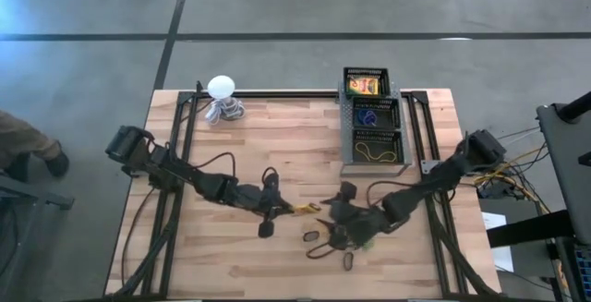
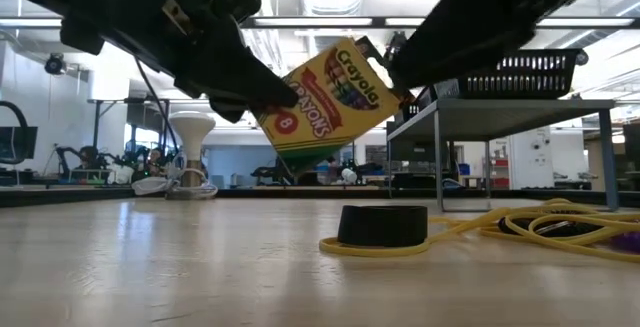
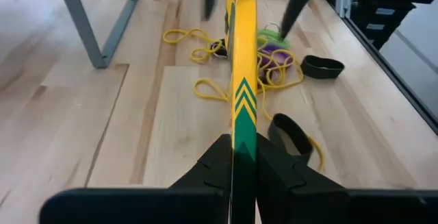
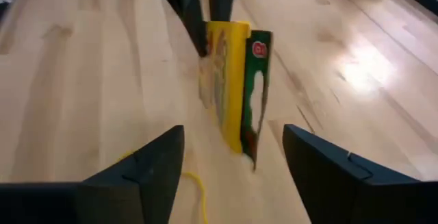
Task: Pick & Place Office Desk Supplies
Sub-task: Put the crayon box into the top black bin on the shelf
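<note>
Yellow crayon box [image 2: 325, 102] hangs above the bench [image 2: 200, 267] — left claw [image 3: 244, 157] clenched on it, right claw [image 4: 233, 148] released.

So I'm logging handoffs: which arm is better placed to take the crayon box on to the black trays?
Right, probably. The left pincer grips the crayon box above the table, but the right pincer is open facing it, and the right arm sits on the black trays' side.
</note>
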